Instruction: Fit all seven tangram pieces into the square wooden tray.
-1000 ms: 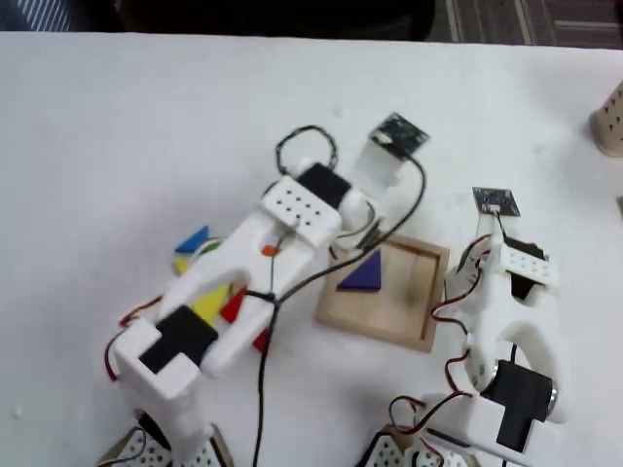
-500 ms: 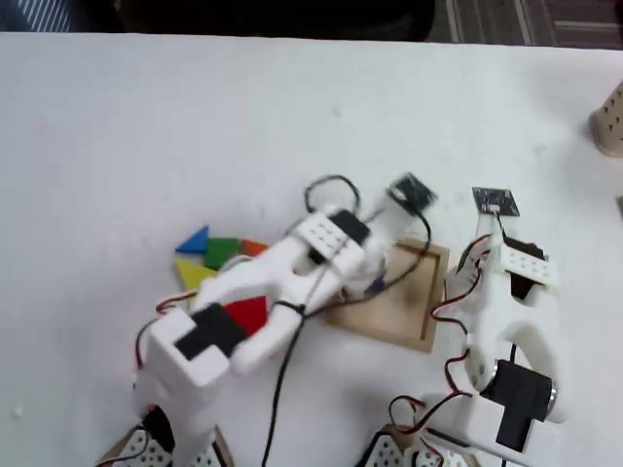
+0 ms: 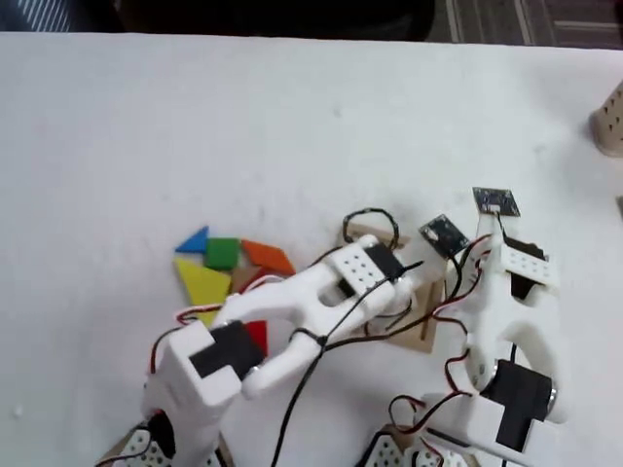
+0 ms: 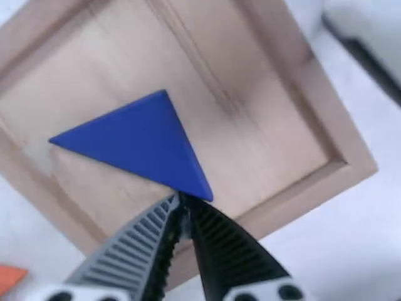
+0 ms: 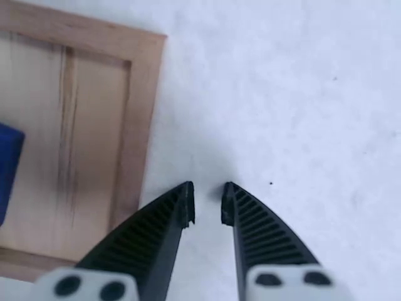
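A blue triangle (image 4: 135,144) lies flat in the square wooden tray (image 4: 326,125). My left gripper (image 4: 182,204) is shut, and its tips rest at the triangle's near corner, holding nothing. In the high view the left arm (image 3: 355,272) lies across the tray (image 3: 421,333) and hides most of it. On the table to the left lie a small blue triangle (image 3: 195,240), a green square (image 3: 222,253), an orange parallelogram (image 3: 268,256), a yellow triangle (image 3: 201,282) and a red triangle (image 3: 256,336). My right gripper (image 5: 207,197) hovers over bare table beside the tray's rim (image 5: 141,125), open by a narrow gap and empty.
The right arm (image 3: 506,282) stands just right of the tray, close to the left arm's wrist camera board (image 3: 443,233). A pale perforated object (image 3: 611,122) sits at the table's far right edge. Loose cables hang along both arms.
The left arm has swung right and down over the tray, uncovering the loose pieces on the left and hiding the tray. The right arm has not moved.
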